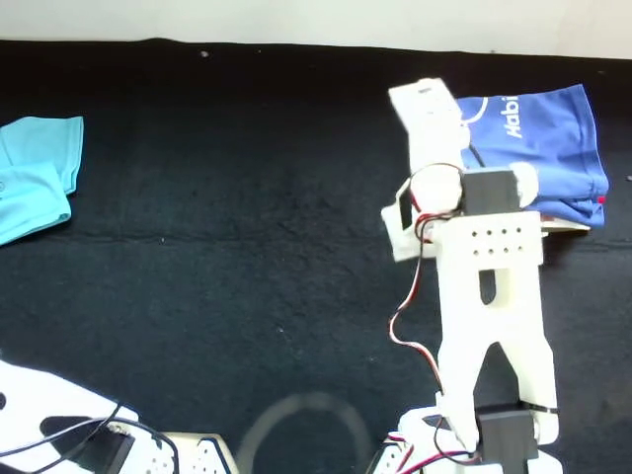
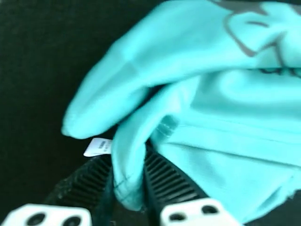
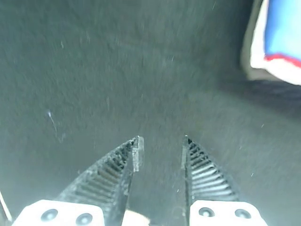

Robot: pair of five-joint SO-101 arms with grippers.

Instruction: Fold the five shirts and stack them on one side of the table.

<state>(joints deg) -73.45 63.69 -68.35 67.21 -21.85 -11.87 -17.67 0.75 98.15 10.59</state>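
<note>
Pinching only a thin fold of the turquoise shirt (image 2: 211, 103), our left gripper (image 2: 128, 162) could slip, we judged; the right gripper (image 3: 162, 143) sat narrowly open.

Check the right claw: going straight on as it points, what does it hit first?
Probably the bare black cloth. The right claw is open and empty; the blue shirt lies off to one side of its line. Depth unclear.

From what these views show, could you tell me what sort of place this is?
Probably a robotics test bench: a black-covered table, a white robot arm with exposed wires, a turquoise shirt and a blue shirt.
</note>
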